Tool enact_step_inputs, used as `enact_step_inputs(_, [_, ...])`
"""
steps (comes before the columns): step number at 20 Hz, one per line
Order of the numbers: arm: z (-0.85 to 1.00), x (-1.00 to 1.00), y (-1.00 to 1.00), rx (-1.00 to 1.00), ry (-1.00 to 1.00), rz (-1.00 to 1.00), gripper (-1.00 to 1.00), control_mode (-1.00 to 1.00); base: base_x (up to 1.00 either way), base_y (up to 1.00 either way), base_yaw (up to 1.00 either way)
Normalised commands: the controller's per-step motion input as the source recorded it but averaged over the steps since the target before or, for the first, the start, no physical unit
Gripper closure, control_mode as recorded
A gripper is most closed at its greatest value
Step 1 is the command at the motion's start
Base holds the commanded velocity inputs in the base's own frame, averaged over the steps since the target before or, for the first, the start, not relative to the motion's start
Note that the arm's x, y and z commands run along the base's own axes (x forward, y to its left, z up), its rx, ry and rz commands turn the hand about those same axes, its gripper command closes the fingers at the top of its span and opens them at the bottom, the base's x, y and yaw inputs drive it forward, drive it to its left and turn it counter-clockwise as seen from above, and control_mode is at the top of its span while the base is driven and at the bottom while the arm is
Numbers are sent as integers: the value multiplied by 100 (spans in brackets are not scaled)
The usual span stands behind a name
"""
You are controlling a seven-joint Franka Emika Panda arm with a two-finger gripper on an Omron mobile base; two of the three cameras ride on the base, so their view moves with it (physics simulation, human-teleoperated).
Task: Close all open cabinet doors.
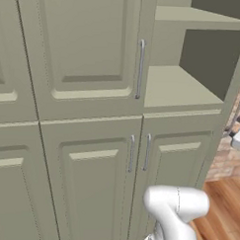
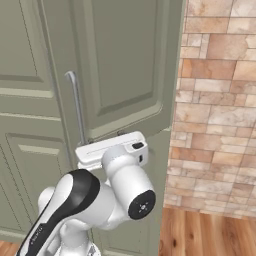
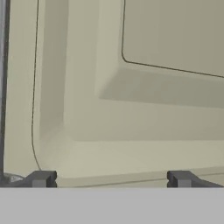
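Left base view: upper right cabinet stands open, shelves bare to the room.
Closed doors (image 1: 90, 51) flank the open shelf bay (image 1: 193, 71); its own door is swung out past the right edge. Right base view shows what that one hides: the open door (image 2: 125, 65) with its bar handle (image 2: 76, 107), the robot's hand just before its lower edge. Hand view: the gripper (image 3: 111, 180), jaws spread wide and holding nothing, faces the door's recessed panel (image 3: 144, 109) close up. I'd say the next move is a steady push to swing it shut.
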Motion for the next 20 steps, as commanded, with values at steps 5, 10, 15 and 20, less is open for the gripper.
enact_step_inputs(5, [-9,33,5,0,0,-2,-100,-100,0,0,0])
enact_step_inputs(10, [-14,41,0,0,0,0,-100,-100,0,0,0])
enact_step_inputs(15, [-6,43,4,0,0,0,-100,-100,0,0,0])
enact_step_inputs(20, [0,27,20,0,0,-5,-100,-100,0,0,0])
